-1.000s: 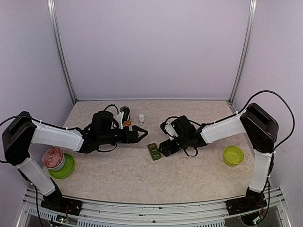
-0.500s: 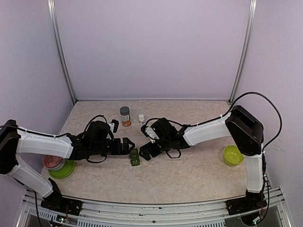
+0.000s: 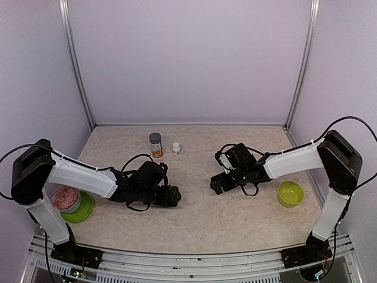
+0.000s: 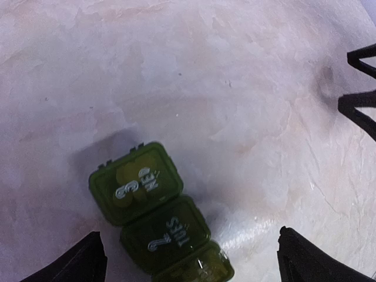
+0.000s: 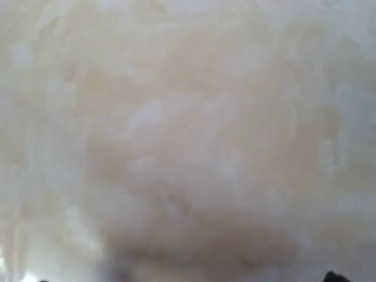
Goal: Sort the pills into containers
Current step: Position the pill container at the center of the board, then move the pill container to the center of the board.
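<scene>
one pill box [image 4: 163, 230], two bottles [image 3: 155, 143] [image 3: 175, 148]

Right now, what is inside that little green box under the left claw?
The pill box has its WED and TUE lids shut. Something pale shows faintly through the WED lid; the rest is covered.

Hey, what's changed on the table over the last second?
The pill box slid left and nearer the arm bases; the left claw followed and now straddles it, open. The right claw pulled back rightward, open. The amber bottle, white bottle, lime bowl and green plate stayed put.
</scene>
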Motion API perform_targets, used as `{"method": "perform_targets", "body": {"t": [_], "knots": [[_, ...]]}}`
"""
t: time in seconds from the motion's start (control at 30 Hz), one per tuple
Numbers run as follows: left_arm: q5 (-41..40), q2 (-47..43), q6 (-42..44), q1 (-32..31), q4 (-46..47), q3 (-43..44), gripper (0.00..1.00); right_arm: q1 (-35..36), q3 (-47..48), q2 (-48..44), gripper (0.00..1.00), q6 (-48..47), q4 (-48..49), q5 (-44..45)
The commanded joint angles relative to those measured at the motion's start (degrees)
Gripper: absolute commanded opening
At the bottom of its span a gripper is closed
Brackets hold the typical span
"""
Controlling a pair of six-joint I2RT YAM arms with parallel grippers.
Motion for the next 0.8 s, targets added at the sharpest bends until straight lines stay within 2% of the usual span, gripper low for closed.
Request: {"method": "perform_targets", "body": {"t": [0.0,0.2,0.5,0.7,0.77], "knots": [[-3.86,4.97,-0.86,-0.31,-1.71,4.74,0.99,0.30,-2.55,-3.17,1.00,-0.25,1.88,0.44],[-5.91,9.00,-0.63,-0.87,-3.91,7.30,0.97,0.26,-4.12,-4.30,1.00,-0.81,3.06,0.71],[-7.31,9.55,0.09,-1.11,-5.69,7.92,0.74,0.28,-4.40,-4.69,1.00,-1.48,3.52,0.25],[-8.72,8.83,1.09,-1.02,-7.03,8.01,0.63,0.30,-4.48,-5.04,1.00,-1.55,3.55,0.56],[-9.27,8.52,1.54,-0.87,-7.33,7.93,0.62,0.30,-4.49,-4.98,1.00,-1.53,3.49,0.46]]}}
